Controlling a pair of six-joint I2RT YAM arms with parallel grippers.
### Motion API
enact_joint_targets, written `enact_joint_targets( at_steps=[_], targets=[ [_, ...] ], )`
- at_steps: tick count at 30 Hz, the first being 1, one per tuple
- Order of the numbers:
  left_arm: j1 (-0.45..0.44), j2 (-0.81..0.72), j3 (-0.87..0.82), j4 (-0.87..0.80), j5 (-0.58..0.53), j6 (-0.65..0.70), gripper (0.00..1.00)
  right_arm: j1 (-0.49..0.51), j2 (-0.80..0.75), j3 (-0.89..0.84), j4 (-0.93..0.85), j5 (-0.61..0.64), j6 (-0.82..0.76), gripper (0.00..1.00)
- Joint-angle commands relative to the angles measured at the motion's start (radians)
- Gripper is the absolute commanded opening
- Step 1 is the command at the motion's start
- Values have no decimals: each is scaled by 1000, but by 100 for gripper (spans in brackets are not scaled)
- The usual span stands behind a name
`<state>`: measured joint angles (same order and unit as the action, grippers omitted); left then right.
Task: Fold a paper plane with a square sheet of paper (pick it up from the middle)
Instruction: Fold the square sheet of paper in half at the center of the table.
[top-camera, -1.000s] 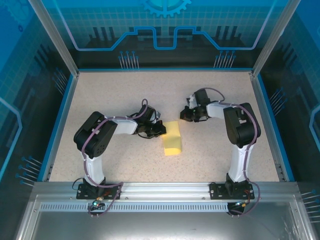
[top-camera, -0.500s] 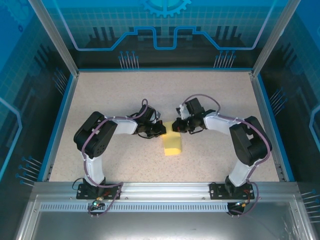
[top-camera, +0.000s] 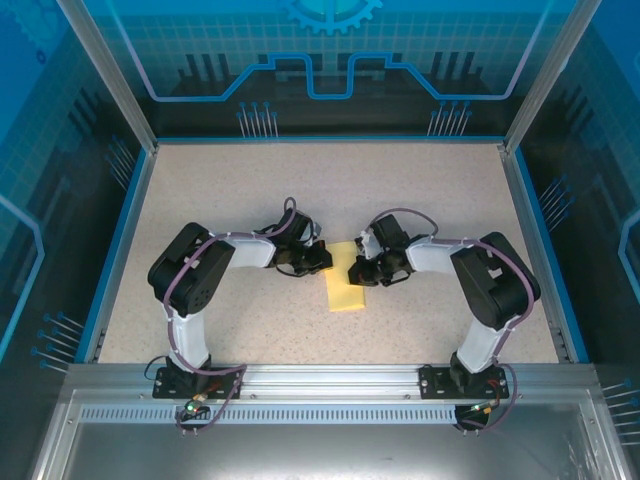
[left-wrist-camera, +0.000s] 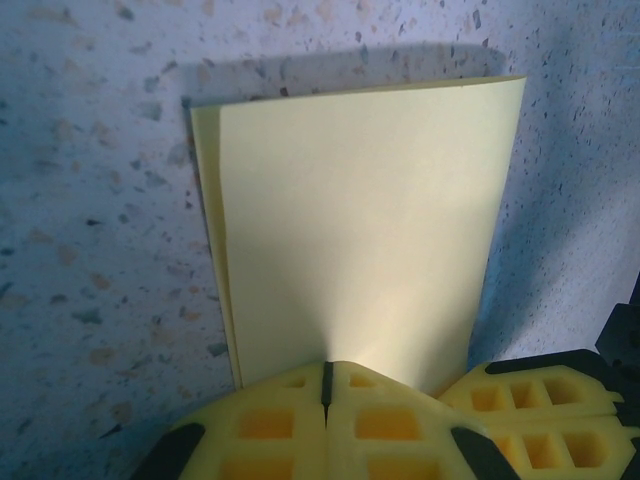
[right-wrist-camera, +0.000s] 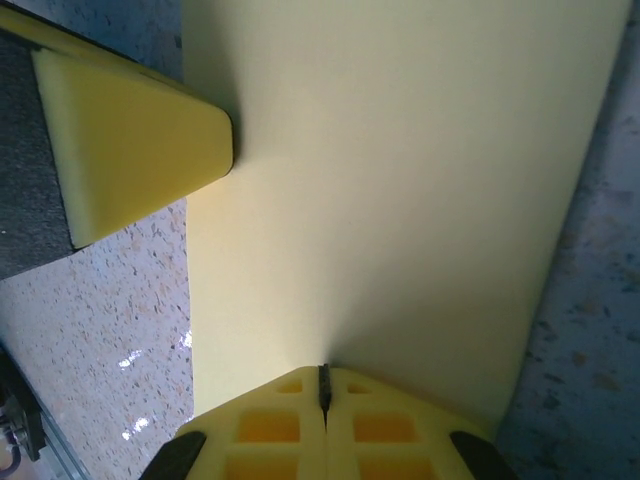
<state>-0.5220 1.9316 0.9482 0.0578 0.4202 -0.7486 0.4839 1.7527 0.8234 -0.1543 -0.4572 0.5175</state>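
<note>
**Top external view: two arms meet mid-table**

The pale yellow sheet of paper (top-camera: 347, 288), folded into an oblong, lies at the middle of the speckled beige table (top-camera: 250, 190). The black left gripper (top-camera: 322, 262) touches its far left edge, the right gripper (top-camera: 360, 270) its right edge. Both have their yellow fingers pressed together, tips on the paper.

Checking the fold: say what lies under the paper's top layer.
Its lower layer peeks out along one edge, on the speckled table; everything else beneath is covered.
</note>
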Motion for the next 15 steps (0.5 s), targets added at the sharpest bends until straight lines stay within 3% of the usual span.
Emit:
enact_joint_targets(
  at_steps=[1, 15],
  targets=[
    [-18, 184, -94, -357, -252, 35, 0, 11, -7, -64, -75, 2, 2, 2],
    [-16, 190, -74, -364, -270, 49, 0, 10, -234, -322, -164, 3, 49, 3]
  ],
)
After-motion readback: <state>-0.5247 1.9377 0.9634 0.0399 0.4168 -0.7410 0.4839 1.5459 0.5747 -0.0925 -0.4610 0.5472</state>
